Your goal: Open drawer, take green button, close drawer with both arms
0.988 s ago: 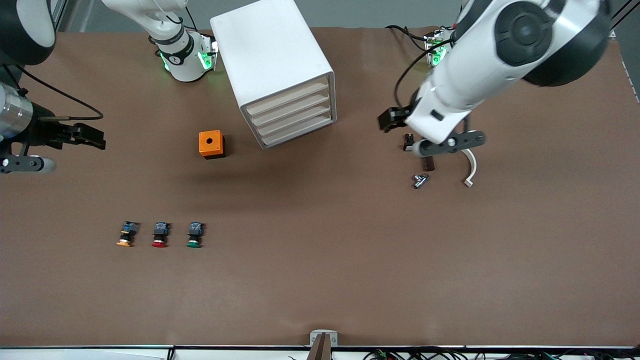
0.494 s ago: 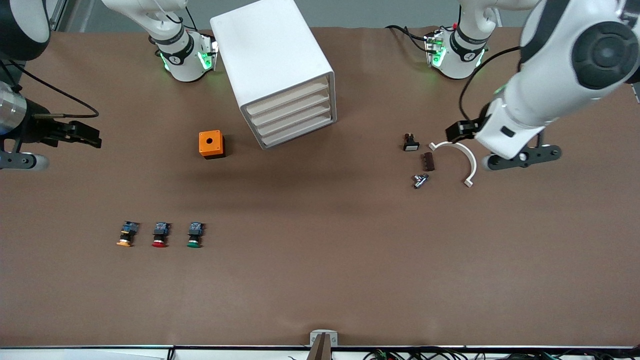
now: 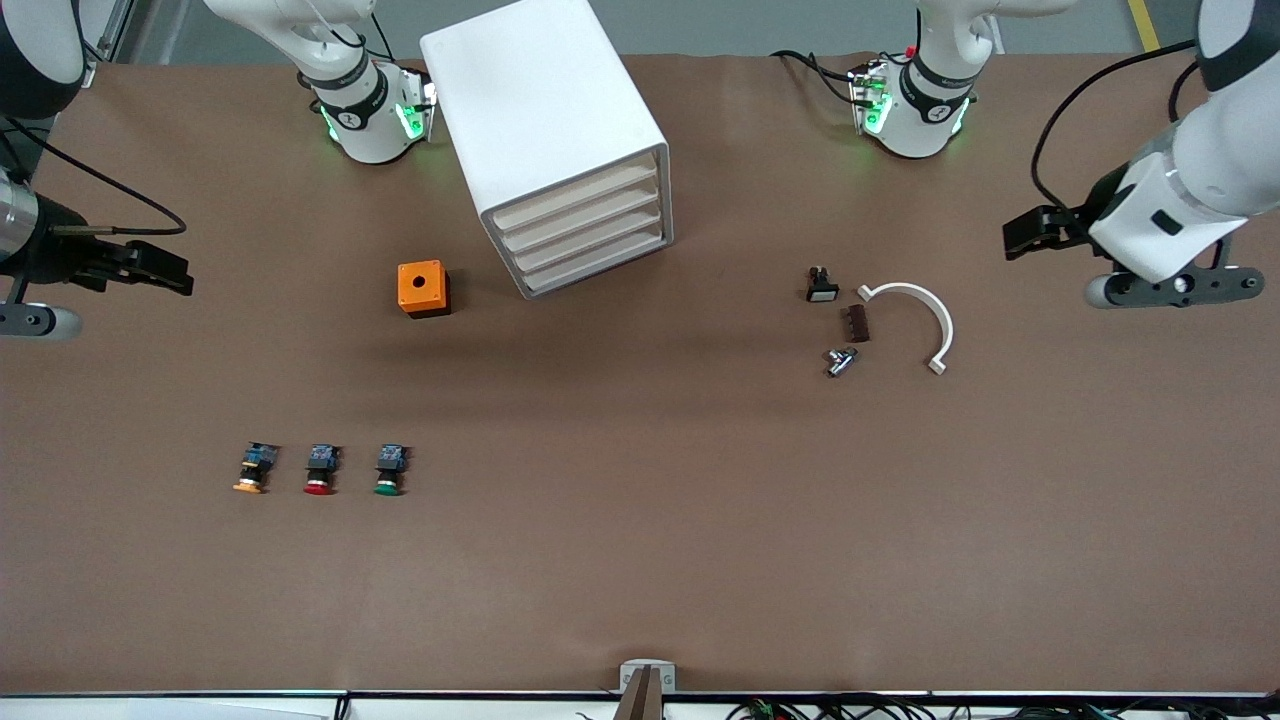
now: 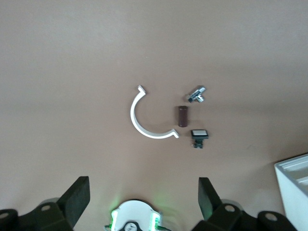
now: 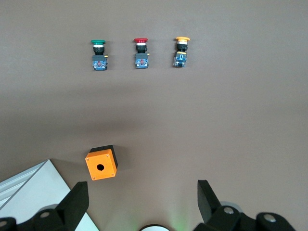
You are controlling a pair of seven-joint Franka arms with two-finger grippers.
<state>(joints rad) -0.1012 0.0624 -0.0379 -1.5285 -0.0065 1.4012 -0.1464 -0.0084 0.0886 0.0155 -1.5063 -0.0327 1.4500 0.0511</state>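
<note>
A white cabinet (image 3: 548, 130) stands on the brown surface (image 3: 640, 560) between the two arm bases, turned at an angle. It holds four shallow white drawers (image 3: 585, 230) stacked one above another, all pushed in flush, so nothing of their contents can be seen. Near the cabinet, toward the right arm's end, sits an orange box (image 3: 423, 289) with a round hole in its top; what is inside the hole cannot be told.

The green-capped button (image 3: 389, 470) lies out on the surface, nearer the front camera than the orange box, last in a row with a red-capped button (image 3: 320, 470) beside it and a yellow-capped button (image 3: 254, 468) after that.

Toward the left arm's end lie a white curved clip (image 3: 920, 318), a small brown block (image 3: 856, 323), a small black-and-white part (image 3: 822, 286) and a small metal piece (image 3: 839, 361), close together but apart.

The left hand (image 4: 143, 199) hangs over bare surface at its own end, fingers spread wide and holding nothing. The right hand (image 5: 143, 202) hangs at its end, likewise spread and empty.
</note>
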